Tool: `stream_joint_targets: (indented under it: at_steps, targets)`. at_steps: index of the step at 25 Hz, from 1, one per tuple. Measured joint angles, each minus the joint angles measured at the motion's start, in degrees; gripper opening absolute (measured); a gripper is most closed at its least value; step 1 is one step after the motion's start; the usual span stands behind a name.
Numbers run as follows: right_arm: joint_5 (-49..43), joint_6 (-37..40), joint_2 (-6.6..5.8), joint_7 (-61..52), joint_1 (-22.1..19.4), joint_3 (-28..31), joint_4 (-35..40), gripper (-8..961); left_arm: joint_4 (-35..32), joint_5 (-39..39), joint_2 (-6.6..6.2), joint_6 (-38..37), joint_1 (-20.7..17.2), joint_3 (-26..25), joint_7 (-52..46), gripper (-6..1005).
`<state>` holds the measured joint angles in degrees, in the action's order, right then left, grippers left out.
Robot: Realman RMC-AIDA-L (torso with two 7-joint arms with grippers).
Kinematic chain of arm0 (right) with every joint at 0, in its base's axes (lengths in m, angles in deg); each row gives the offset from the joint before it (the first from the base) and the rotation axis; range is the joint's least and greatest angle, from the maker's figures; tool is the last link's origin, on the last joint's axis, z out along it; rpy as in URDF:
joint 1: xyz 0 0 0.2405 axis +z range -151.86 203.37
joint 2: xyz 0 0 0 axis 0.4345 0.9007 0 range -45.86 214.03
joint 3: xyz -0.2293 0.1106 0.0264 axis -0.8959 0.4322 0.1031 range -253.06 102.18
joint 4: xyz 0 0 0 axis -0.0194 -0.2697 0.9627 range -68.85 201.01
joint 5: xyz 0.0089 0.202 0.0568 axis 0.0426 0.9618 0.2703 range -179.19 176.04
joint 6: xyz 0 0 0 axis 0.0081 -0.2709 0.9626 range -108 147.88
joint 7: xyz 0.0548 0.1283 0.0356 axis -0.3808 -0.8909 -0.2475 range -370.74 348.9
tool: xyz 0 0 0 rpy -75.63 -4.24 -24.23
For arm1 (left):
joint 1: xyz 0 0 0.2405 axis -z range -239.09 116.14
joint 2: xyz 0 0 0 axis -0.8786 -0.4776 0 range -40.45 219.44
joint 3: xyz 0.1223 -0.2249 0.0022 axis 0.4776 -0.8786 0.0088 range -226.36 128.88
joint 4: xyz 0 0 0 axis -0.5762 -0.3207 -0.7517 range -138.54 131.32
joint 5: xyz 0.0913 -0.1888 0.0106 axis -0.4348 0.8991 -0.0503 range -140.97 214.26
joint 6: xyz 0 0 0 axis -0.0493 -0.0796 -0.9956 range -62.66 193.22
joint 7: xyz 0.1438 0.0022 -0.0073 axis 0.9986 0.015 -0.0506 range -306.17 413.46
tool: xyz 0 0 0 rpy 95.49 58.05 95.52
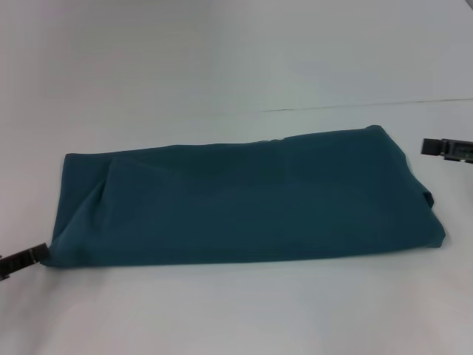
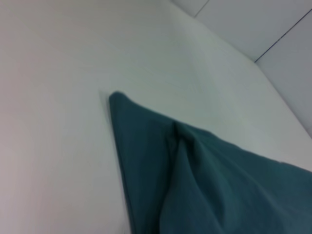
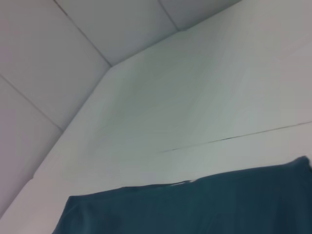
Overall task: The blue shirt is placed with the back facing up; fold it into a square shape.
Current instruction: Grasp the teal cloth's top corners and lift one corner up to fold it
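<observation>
Shirt count: one shirt (image 1: 244, 200), teal-blue, plain side up
Shirt form: folded into a long band running across the tabletop (image 1: 236, 59), wider than it is deep; no sleeves stick out
Shirt position: centre of the tabletop in the head view, its right end a little farther from the robot than its left end
Shirt surface: mostly flat, with a raised crease near the left end (image 2: 178, 141)
Tool count: two, one at each end of the shirt
Left tool (image 1: 22, 260): low at the near left corner of the shirt, its tip at the cloth edge; whether it is clenched or released cannot be told
Right tool (image 1: 446, 149): beside the far right end of the shirt, apart from the cloth; its state cannot be told
Tabletop: white, with a thin dark seam (image 1: 369, 105) behind the shirt
</observation>
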<state>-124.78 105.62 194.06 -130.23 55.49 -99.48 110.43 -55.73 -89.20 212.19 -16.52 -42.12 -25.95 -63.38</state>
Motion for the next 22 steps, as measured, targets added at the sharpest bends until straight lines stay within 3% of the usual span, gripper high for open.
stream_joint_targets:
  at_steps: [5,7,12,22]
  targets:
    - [-0.1,-0.1,0.22,-0.3,1.5,-1.8,-0.5,932,0.3,-1.7,0.0,-1.5,0.3,0.2,-2.1,605]
    - [-0.1,-0.1,0.34,-0.3,2.2,-2.0,-0.5,932,0.7,-1.9,0.0,-1.6,0.4,0.6,-3.4,614]
    - [-0.1,-0.4,0.45,-0.2,3.6,-3.1,-0.6,933,1.2,-2.6,0.0,-1.7,1.0,1.0,-7.0,809]
    - [0.0,-0.5,0.4,0.2,4.2,-3.3,-0.1,933,3.6,-3.5,-0.27,-0.1,2.3,1.3,-10.2,808]
